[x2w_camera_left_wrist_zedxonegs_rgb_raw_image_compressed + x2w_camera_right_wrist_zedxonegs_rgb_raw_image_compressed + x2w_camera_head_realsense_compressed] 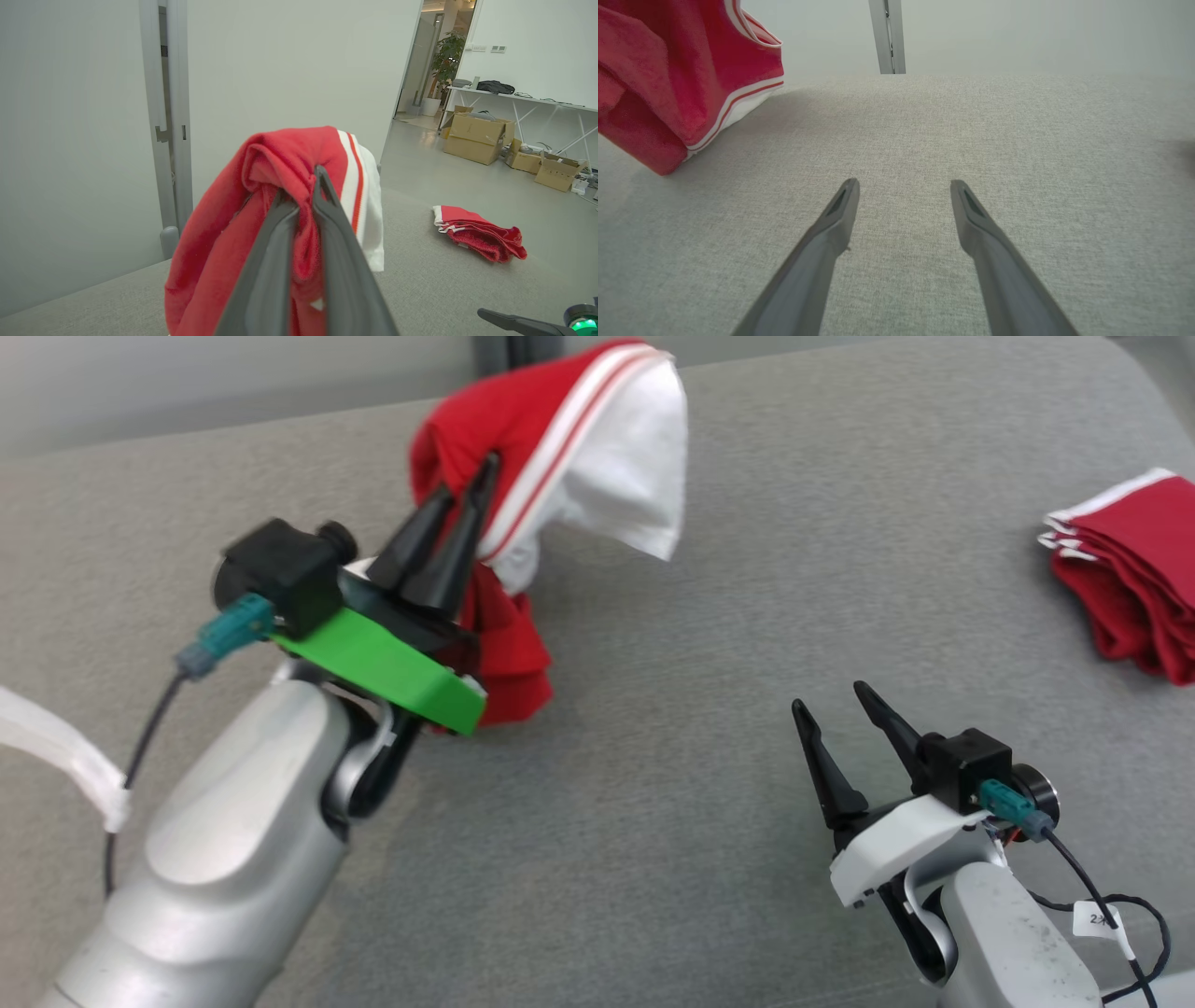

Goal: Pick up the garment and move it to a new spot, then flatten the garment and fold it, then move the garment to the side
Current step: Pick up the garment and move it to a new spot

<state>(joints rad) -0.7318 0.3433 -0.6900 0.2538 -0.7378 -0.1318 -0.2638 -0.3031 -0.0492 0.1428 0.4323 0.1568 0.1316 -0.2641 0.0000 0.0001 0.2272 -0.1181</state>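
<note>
— Grey cloth worktop (747,569) ahead of me, pale wall behind. Where's the garment (523,439)?
— Bunched up and hanging from my left claw (470,476), which is clenched on a fold of the red cloth. The white sleeve droops off the far side. I can't tell whether the lowest fold touches the worktop.
— And the other arm?
— My right claw (829,695) is released, with its fingers spread over bare worktop, well apart from the shirt. A small red pile (1130,579) lies far to my right.
— How will you place it?
— I'd carry it low to an open patch away from that pile, then let the cloth drag out long before letting go. That should make flattening easier.
</note>
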